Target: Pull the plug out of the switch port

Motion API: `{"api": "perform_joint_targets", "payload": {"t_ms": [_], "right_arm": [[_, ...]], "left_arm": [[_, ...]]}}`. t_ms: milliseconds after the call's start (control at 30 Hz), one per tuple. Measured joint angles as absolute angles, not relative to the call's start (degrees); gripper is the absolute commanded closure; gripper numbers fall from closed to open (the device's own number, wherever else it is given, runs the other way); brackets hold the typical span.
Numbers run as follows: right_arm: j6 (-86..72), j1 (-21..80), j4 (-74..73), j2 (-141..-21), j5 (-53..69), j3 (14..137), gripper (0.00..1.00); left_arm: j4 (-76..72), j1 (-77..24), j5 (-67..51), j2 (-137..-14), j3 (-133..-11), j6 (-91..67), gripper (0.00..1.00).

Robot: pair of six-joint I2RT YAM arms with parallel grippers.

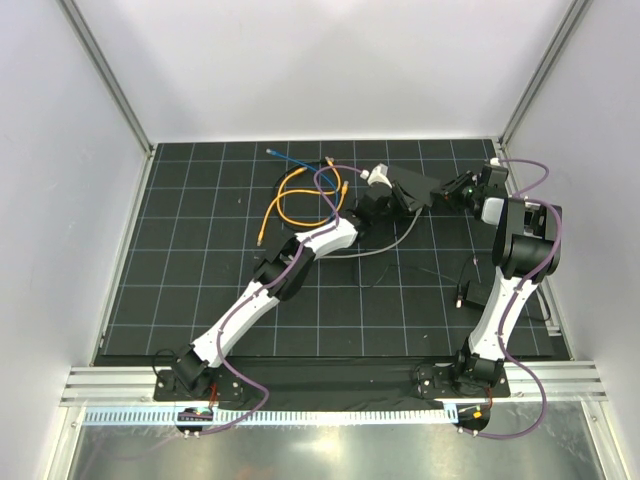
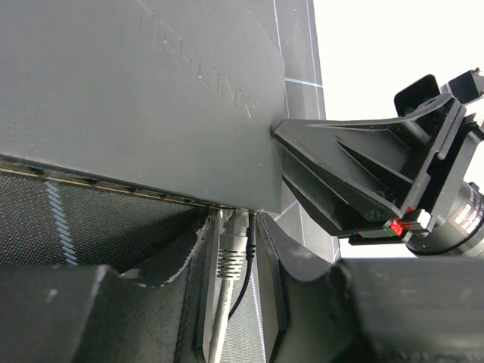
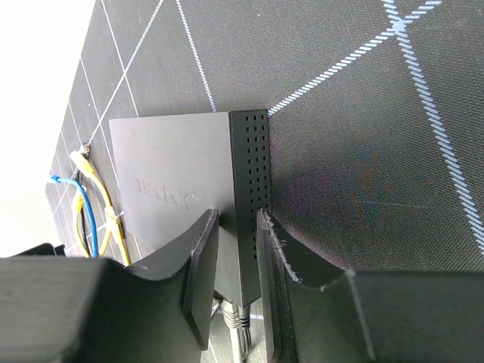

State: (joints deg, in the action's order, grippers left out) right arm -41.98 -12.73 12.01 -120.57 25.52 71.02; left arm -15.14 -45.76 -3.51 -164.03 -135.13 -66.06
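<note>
The switch (image 1: pixel 415 188) is a flat matte-black box, lifted and tilted over the back of the mat. My right gripper (image 1: pixel 448 192) is shut on its right end; in the right wrist view the fingers (image 3: pixel 200 280) clamp the vented short side of the switch (image 3: pixel 181 181). In the left wrist view a grey plug (image 2: pixel 231 253) sits in a port on the switch's (image 2: pixel 151 98) lower edge, beside a thin black cable plug (image 2: pixel 249 242). My left gripper (image 2: pixel 236 287) is shut on the grey plug, its pads close on either side. The grey cable (image 1: pixel 400 235) trails down over the mat.
Orange cable loops (image 1: pixel 300 200) and a blue cable (image 1: pixel 290 157) lie at the back left of the black grid mat (image 1: pixel 200 300). A small black object (image 1: pixel 470 292) lies near the right arm. White walls enclose the mat on three sides.
</note>
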Motion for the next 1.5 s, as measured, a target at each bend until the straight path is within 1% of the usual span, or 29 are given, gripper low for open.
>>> {"api": "perform_joint_targets", "payload": {"t_ms": [133,167,267,333,400,567,900,1067,1400,1500], "right_arm": [[-41.98,-12.73,11.99,-120.57,25.50,71.02,0.68],[-41.98,-12.73,11.97,-120.57,25.50,71.02,0.68],[-41.95,-12.73,11.97,-120.57,25.47,71.02,0.68],[-41.95,-12.73,11.97,-120.55,25.36,71.02,0.68],[-41.95,-12.71,11.97,-120.55,25.23,71.02,0.69],[-41.93,-12.69,11.86,-120.44,24.82,71.02,0.70],[-41.45,-12.64,11.57,-120.36,24.34,71.18,0.70],[-41.36,-12.60,9.98,-120.36,24.40,72.01,0.70],[-41.32,-12.49,7.18,-121.16,23.66,74.61,0.71],[-41.32,-12.49,7.05,-121.64,23.64,75.35,0.71]], "left_arm": [[-14.94,-45.84,-3.01,-164.09,-135.13,-66.02,0.73],[-14.94,-45.87,-2.98,-164.11,-135.13,-66.04,0.77],[-14.79,-45.89,-3.03,-164.33,-135.39,-66.08,0.82],[-14.68,-45.91,-3.07,-164.46,-135.76,-66.08,0.82],[-14.74,-45.91,-3.05,-164.55,-135.85,-66.39,0.89],[-15.05,-45.93,-3.05,-164.72,-135.85,-67.53,0.99],[-13.45,-45.95,-3.88,-165.34,-137.71,-66.50,1.00],[-12.43,-45.47,-6.09,-165.34,-138.08,-65.34,1.00],[-16.21,-44.56,-11.99,-164.38,-133.86,-66.11,1.00],[-19.05,-44.38,-13.19,-163.15,-130.56,-66.70,1.00]]}}
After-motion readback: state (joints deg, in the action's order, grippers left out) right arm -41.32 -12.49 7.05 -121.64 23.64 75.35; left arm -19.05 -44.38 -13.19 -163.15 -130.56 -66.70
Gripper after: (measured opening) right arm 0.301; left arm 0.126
